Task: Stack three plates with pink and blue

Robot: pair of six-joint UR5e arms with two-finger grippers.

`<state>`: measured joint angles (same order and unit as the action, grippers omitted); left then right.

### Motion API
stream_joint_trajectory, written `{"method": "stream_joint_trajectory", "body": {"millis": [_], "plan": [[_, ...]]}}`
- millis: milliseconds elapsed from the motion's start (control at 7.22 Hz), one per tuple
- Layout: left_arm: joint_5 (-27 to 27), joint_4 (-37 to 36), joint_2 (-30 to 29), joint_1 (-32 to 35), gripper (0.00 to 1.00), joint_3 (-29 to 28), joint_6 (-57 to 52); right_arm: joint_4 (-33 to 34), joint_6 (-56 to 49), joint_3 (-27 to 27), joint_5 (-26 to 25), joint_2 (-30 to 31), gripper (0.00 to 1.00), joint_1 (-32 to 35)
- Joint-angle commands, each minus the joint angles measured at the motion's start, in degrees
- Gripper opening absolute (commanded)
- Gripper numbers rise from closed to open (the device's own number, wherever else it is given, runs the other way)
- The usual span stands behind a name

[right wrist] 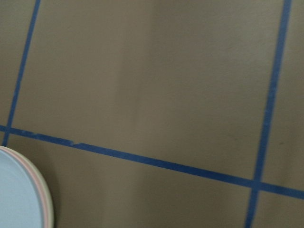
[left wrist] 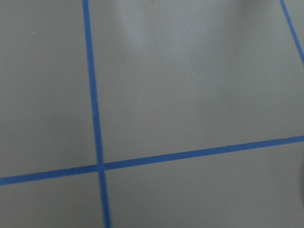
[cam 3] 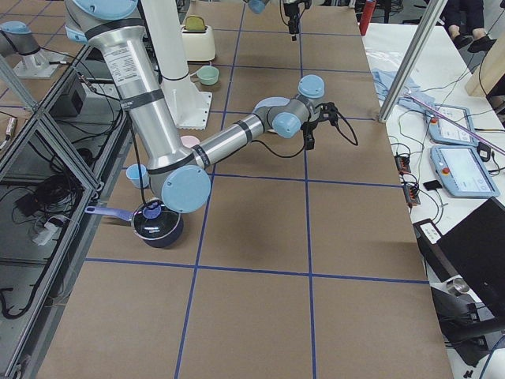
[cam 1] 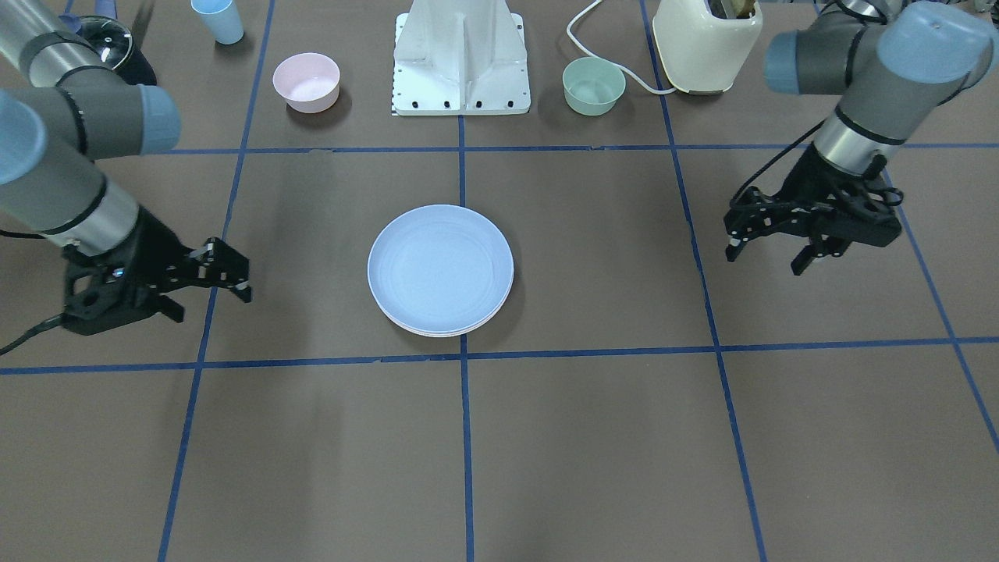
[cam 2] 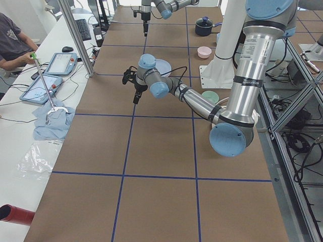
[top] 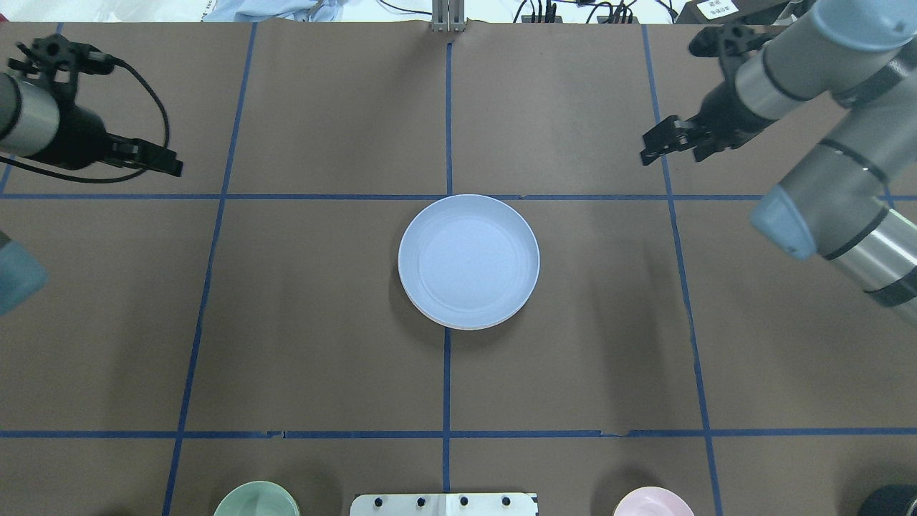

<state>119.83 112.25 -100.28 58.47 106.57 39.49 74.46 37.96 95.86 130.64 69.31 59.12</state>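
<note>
You have, in my judgement, a finished stack on the worktop (cam 1: 593,437): blue plate (cam 1: 439,265) over pink plate (right wrist: 47,204) and cream plate (right wrist: 50,211), with left hand (cam 1: 766,257) and right hand (cam 1: 211,303) released, empty.

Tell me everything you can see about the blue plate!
The blue plate is round, shallow, light blue, matte like plastic, with faint rings inside and a raised rim. It lies flat, right side up, over a blue tape line, topping the plates beneath, whose pale rims peek out. It is empty.
</note>
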Motion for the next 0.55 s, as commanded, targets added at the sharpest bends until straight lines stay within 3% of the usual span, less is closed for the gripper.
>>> {"method": "stream_joint_trajectory", "body": {"millis": [0,138,415], "plan": [[1.1,-3.5,2.9,9.7,1.00,-2.2,-19.1,7.6,-27.5,-1.1,1.2,7.8,1.00,11.1],[1.3,-3.6,5.4,13.7,1.00,-3.3,-26.6,10.5,-40.8,-2.2,1.1,11.1,1.00,17.0],[2.1,-2.9,11.1,20.3,1.00,-3.7,-36.6,14.7,-52.5,-1.8,1.2,17.7,1.00,25.5]]}}
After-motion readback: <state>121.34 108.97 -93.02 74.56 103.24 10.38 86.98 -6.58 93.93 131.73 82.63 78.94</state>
